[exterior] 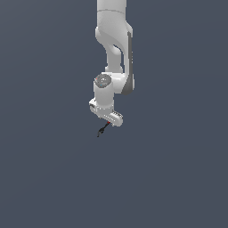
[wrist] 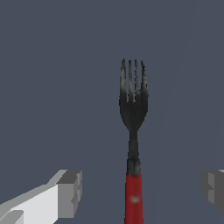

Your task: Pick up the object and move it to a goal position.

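The object is a small fork (wrist: 132, 113) with dark tines and a red handle. In the wrist view it lies on the grey floor, its handle running between my two fingers. My gripper (wrist: 142, 190) is open: one grey pad (wrist: 70, 192) and the other pad (wrist: 213, 188) stand well clear of the handle on either side. In the exterior view the fork (exterior: 102, 130) shows as a thin dark sliver with a red end, poking out just below the white gripper (exterior: 108, 121), which sits low over it.
A plain dark grey floor (exterior: 53, 169) fills both views. The white arm (exterior: 113, 44) comes down from the top of the exterior view.
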`<state>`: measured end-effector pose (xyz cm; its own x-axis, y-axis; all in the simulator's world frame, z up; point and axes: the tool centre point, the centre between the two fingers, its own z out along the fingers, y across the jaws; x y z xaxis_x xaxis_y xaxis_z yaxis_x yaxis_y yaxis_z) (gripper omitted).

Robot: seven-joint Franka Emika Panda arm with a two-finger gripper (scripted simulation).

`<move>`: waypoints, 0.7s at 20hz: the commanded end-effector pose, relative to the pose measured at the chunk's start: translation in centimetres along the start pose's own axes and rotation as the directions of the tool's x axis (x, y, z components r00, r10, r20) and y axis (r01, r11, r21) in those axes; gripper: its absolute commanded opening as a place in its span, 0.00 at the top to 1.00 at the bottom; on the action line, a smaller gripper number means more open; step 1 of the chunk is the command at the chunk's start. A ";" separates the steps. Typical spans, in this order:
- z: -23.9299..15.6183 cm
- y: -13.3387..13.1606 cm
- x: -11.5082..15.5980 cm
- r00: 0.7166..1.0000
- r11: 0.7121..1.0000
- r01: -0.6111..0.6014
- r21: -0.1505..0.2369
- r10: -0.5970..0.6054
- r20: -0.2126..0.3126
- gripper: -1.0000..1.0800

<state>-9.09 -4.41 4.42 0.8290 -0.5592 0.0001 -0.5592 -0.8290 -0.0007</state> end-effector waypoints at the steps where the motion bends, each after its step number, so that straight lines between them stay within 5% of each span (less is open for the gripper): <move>1: 1.1 0.1 -0.1 1.000 1.000 -0.001 -0.001 0.001 0.001 0.04; 11: 3.8 0.1 -0.1 1.000 1.000 -0.004 -0.001 0.004 0.000 0.04; 12: 3.8 0.1 -0.1 1.000 1.000 -0.004 -0.001 0.004 0.000 1.00; 14: 3.8 0.1 -0.1 1.000 1.000 -0.004 -0.001 0.004 0.000 1.00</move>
<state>-9.29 -4.64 0.95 0.8247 -0.5656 0.0001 -0.5656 -0.8247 0.0000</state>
